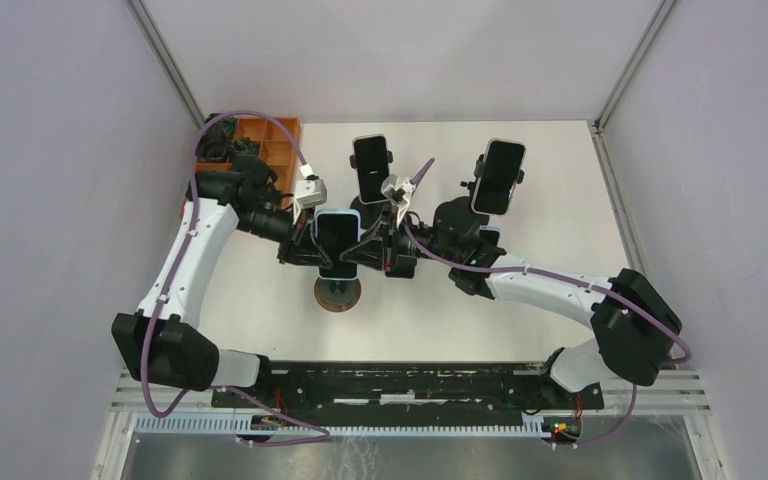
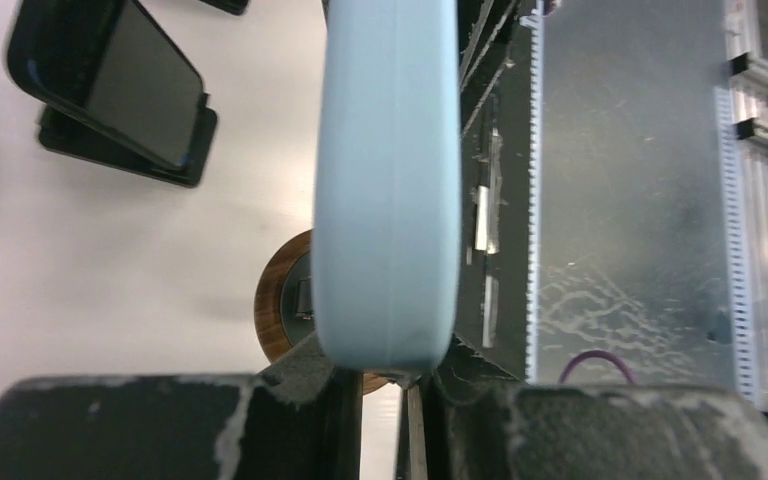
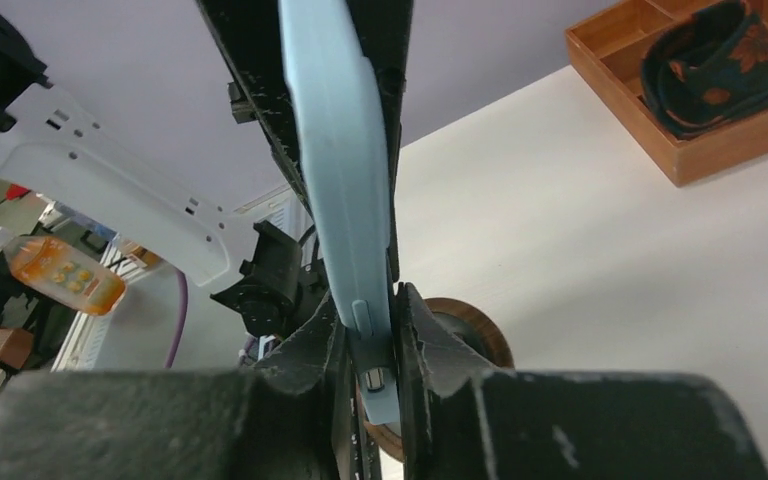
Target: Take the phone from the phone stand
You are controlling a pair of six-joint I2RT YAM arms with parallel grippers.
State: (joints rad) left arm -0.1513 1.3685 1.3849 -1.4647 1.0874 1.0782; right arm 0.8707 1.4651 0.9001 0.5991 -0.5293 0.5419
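1. At centre of the white surface (image 1: 570, 210), the pale-blue-cased phone (image 1: 338, 238) stands upright over the round wooden-based phone stand (image 1: 339, 297), between both hands. Whether it sits in the cradle or clear of it is hidden.
2. Grip: right hand (image 1: 373, 252) is closed, its fingers (image 3: 430, 345) pinching the phone's front and back at one long edge. The left hand (image 1: 307, 250) is at the opposite edge. The phone's edge runs down between its fingers in the wrist view, and it is clamped.
3. Handling (judged): rigid and light, with a smooth case that is likely slippery and fragile glass. Hold it across the faces near an edge and lift straight up.
4. Surroundings: two dark phones on black stands (image 1: 371, 165) (image 1: 500, 175) behind, an orange compartment tray (image 1: 265, 140) at far left, and plain lavender walls (image 1: 60, 150) around.
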